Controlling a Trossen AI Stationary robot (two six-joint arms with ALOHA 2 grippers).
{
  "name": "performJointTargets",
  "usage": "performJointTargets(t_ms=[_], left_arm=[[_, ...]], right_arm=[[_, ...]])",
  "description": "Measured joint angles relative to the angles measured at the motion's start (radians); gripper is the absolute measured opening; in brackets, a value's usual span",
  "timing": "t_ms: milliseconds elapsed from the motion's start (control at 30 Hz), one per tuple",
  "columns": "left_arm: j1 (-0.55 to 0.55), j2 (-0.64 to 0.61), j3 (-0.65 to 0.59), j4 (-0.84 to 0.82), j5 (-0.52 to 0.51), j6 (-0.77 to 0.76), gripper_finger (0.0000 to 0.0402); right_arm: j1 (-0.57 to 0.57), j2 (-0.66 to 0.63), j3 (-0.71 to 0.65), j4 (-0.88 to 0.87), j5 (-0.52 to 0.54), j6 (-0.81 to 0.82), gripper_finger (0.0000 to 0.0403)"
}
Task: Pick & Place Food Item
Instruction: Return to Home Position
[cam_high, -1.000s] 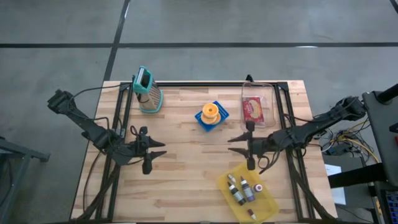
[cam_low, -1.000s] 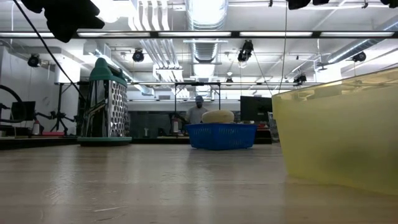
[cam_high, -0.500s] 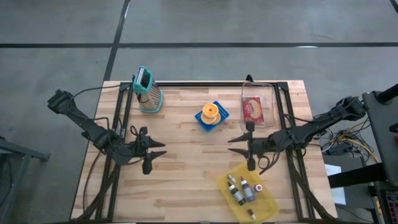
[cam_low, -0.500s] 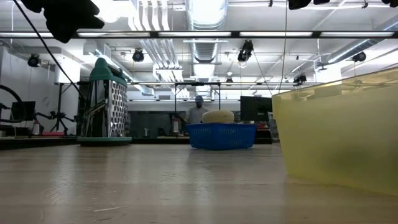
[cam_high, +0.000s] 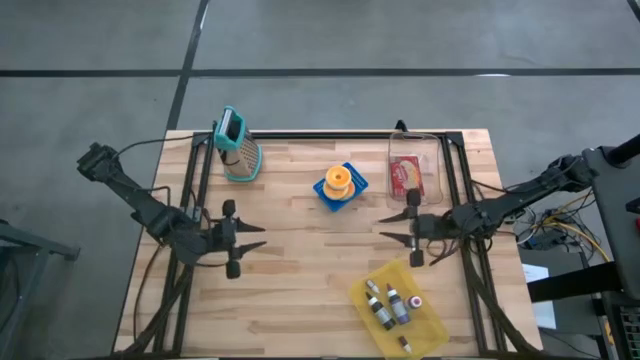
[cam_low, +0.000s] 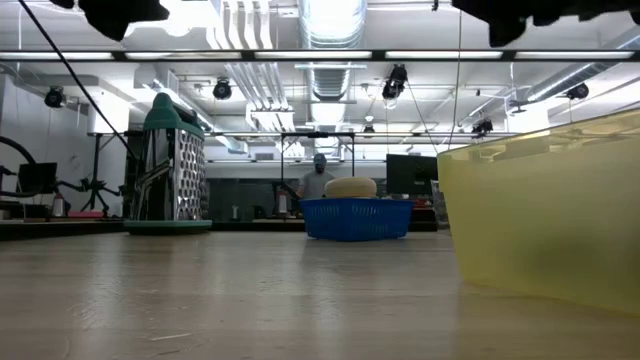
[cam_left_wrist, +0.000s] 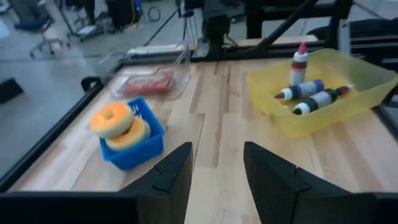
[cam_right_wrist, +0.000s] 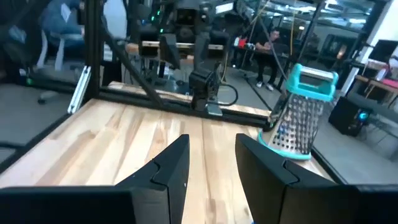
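The left gripper is held above the left part of the table, pointing toward the middle. Its fingers are spread with a clear gap between them, and nothing is gripped. The right gripper is held above the right part of the table, facing the left one across the middle. Its fingers are likewise parted and nothing is held. Both grippers are raised off the wood, and in the low view only dark parts of the arms are seen at the upper edge. Between the two grippers and a little farther back, the blue bin is set on the table. The orange donuts are stacked inside it, well apart from either gripper, with the top one lying slightly tilted on the one beneath. To the right of the bin, at the far right of the table, a clear tray is placed with a reddish item in it. At the far left a teal-framed grater is stood upright. At the near right edge a yellow bin is seen, with several small bottles laid in it. In the room beyond the table, a person is visible behind the blue bin.
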Motion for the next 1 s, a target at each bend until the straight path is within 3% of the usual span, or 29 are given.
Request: performJointTargets(t_ms=[133, 267, 367, 533, 800, 1000], left_arm=[[-0.007, -0.058, 0.0, 0.001, 0.01, 0.053, 0.0149], [-0.007, -0.14, 0.0, 0.001, 0.084, 0.124, 0.0149], [-0.007, -0.21, 0.0, -0.002, 0.138, 0.181, 0.0149], [-0.007, -0.33, -0.024, -0.02, 0.145, 0.199, 0.0149], [-0.006, -0.548, -0.267, 0.07, 0.129, 0.181, 0.0149], [-0.005, -0.802, -0.411, 0.087, 0.129, 0.2, 0.0149]], right_arm=[[-0.001, -0.122, -0.108, 0.076, 0.0, 0.033, 0.0125], [0.0, -0.234, -0.224, 0.196, -0.003, 0.033, 0.0125], [-0.001, -0.299, -0.297, 0.223, -0.003, 0.032, 0.0125], [0.0, -0.371, -0.383, 0.364, -0.01, 0.018, 0.0125], [0.0, -0.402, -0.427, 0.415, -0.012, 0.013, 0.0125], [0.0, -0.401, -0.427, 0.414, -0.011, 0.02, 0.0125]])
